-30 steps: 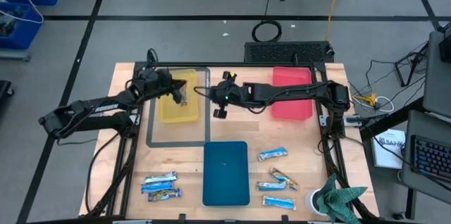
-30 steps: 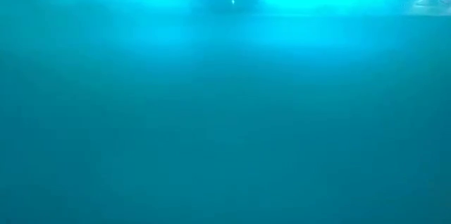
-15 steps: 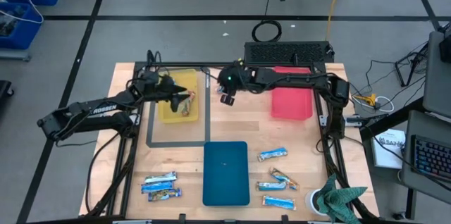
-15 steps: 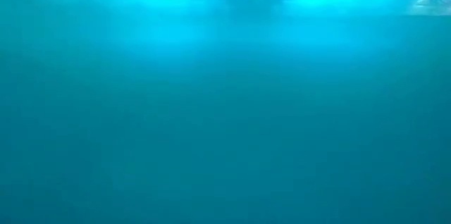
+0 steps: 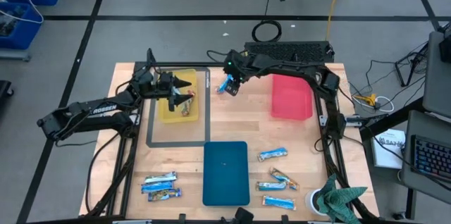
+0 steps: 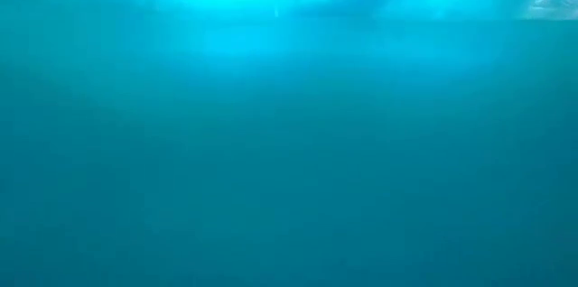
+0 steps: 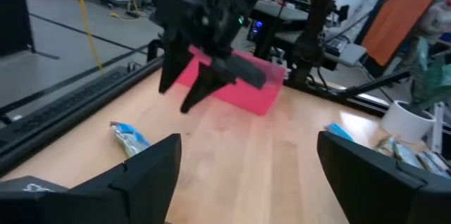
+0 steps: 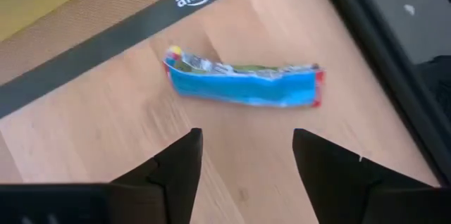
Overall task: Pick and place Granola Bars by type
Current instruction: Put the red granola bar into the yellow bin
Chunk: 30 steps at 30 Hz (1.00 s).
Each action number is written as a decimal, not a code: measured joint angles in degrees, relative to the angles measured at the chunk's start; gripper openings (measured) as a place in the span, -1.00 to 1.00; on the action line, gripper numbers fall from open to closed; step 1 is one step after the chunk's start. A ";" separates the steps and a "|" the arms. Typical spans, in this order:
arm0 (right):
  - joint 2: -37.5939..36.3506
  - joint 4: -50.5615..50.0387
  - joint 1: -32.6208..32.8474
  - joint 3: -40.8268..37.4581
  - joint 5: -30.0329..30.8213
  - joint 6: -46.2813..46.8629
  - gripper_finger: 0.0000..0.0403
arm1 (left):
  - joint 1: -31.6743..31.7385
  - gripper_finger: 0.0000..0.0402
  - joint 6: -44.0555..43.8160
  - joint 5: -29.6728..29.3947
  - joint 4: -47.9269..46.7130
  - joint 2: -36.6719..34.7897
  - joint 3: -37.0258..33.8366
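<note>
Right end effector [image 5: 230,85]: hovering with fingers apart over a blue-and-white granola bar [image 8: 243,84] lying on the tabletop [image 5: 239,122] beside the yellow tray [image 5: 166,108].
Left end effector [image 5: 177,96]: hanging spread open over the yellow tray, holding nothing.
Other granola bars [image 5: 161,186]: lying either side of the blue tray [image 5: 225,172].

A yellow tray [image 5: 169,109] lies on the tabletop [image 5: 239,122] at its far left, a red tray [image 5: 290,101] at the far right. A blue tray [image 5: 225,172] sits near the front, and a green plant stands in a white pot [image 5: 315,201] at the front right corner.
</note>
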 joint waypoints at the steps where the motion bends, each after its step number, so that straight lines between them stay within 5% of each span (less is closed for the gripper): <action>1: 1.15 -1.36 0.17 1.71 -0.03 0.02 0.04 | 0.07 0.69 0.02 -0.41 0.20 0.00 0.00; 9: 12.48 -14.78 0.77 19.30 -5.97 -2.85 0.03 | 0.14 0.67 0.29 -2.23 1.18 -0.02 0.00; 17: 16.96 -24.16 0.49 21.56 -5.89 -10.97 0.03 | 0.12 0.70 0.48 -0.85 -0.09 -0.02 0.00; 30: 16.78 -12.87 0.10 22.04 -3.14 -8.77 0.03 | 0.12 0.67 1.39 -0.88 -1.38 -0.01 0.00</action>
